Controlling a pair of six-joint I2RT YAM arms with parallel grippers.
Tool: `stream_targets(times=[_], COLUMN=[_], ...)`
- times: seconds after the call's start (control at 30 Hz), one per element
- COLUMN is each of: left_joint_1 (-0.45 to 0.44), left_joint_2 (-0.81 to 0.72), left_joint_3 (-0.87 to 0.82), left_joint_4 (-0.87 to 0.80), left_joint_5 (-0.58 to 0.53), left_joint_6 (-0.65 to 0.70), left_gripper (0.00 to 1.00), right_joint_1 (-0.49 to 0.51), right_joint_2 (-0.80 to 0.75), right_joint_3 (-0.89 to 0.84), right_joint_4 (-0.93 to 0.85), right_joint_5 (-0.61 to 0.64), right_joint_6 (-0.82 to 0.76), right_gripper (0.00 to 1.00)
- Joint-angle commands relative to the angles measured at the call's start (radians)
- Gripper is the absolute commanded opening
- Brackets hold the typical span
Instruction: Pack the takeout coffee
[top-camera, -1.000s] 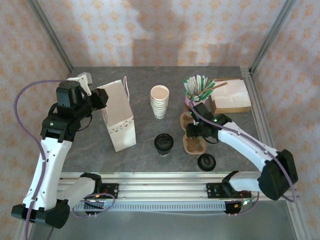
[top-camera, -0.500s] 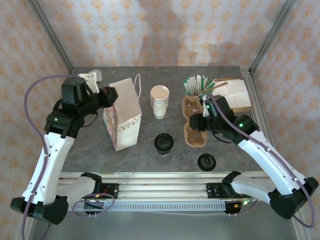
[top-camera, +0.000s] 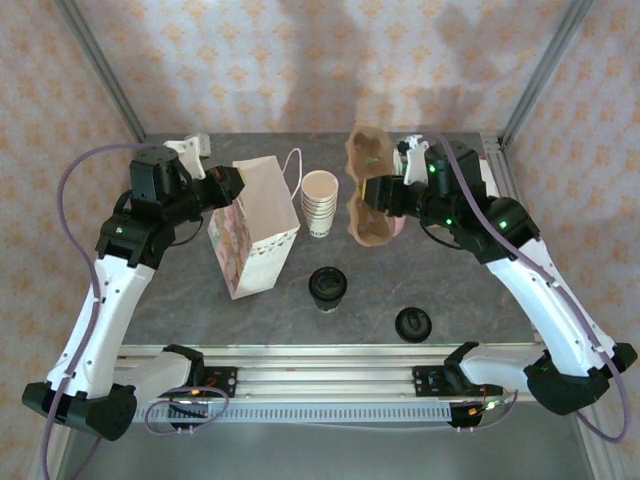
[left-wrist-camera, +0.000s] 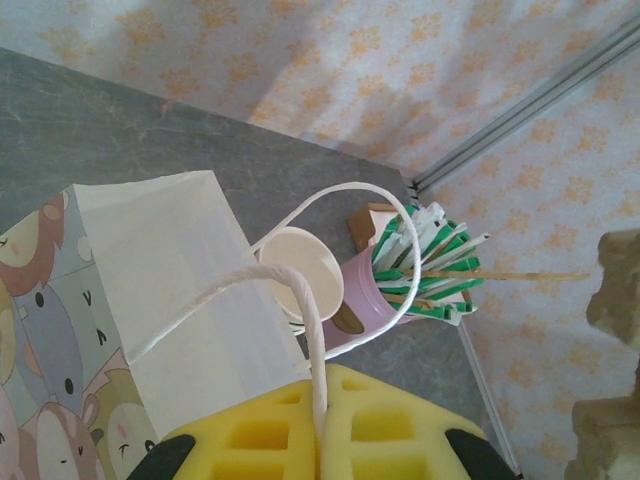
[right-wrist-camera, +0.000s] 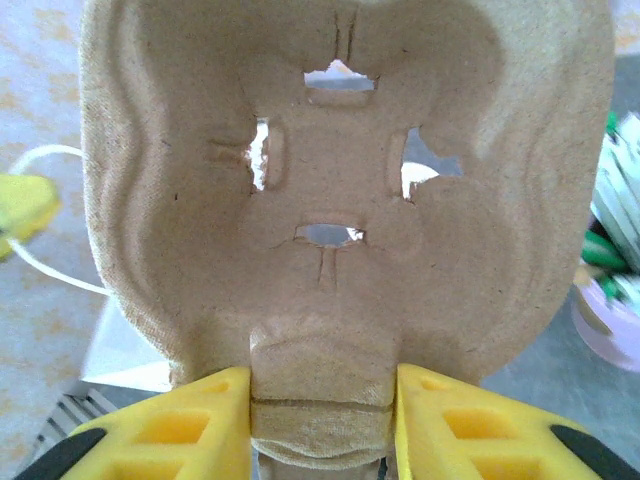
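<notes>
- Since the earlier frames our right gripper (top-camera: 385, 195) has carried the pulp cup carrier (top-camera: 368, 190) up off the table (top-camera: 480, 290). Our left gripper (top-camera: 228, 185) has drawn the white paper bag (top-camera: 255, 235) closer to the stack of cups (top-camera: 319, 203). The takeout coffee (top-camera: 328, 287) has stayed where it was.
- That coffee stands upright on the table with its black lid on. It lies between our two grippers, nearer the arm bases than either and well apart from both.
- A loose black lid (top-camera: 413, 323) lies flat beyond the coffee on the right gripper's side, nearer still to the bases.
- Our right gripper (right-wrist-camera: 322, 410) is closed on the cup carrier (right-wrist-camera: 340, 200), its yellow fingers (right-wrist-camera: 170, 425) pinching the central ridge. The carrier hangs in the air, its face turned toward the wrist camera.
- Our left gripper (left-wrist-camera: 320, 420) is pinched tight on the bag's string handle (left-wrist-camera: 310, 310), which runs out from between the fingers. The bag (left-wrist-camera: 170, 290) stands just ahead of them.
- Past the bag, the stack of cups (left-wrist-camera: 295, 275) stands beside a pink holder of straws (left-wrist-camera: 400, 280).
</notes>
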Motion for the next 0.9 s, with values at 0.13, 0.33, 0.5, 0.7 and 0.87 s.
stream_targets(times=[0.13,0.33,0.5,0.7,0.87], left_joint_1=[-0.020,-0.031,-0.037,-0.039,-0.039], left_joint_2=[0.013,0.020,0.026,0.018,0.014], left_joint_3=[0.033,0.030,0.032,0.022,0.017], left_joint_4=[0.064,0.072,0.068,0.063,0.063], left_joint_5=[0.036,0.042,0.048,0.043,0.038], left_joint_6=[-0.020,-0.019,-0.019,-0.013,-0.012], left_gripper=[0.07,0.07,0.07,0.07,0.07], right_joint_1=[0.101,0.147,0.161,0.172,0.184], right_joint_2=[0.177,0.327,0.413,0.511,0.554], right_joint_3=[0.194,0.291,0.312,0.377,0.394], right_joint_4=[0.139,0.227,0.297,0.272,0.231], right_joint_5=[-0.033,-0.041,-0.009,0.036,0.057], right_joint_6=[-0.025,0.005,0.062,0.117,0.161], right_gripper=[0.37,0.37,0.37,0.36,0.36])
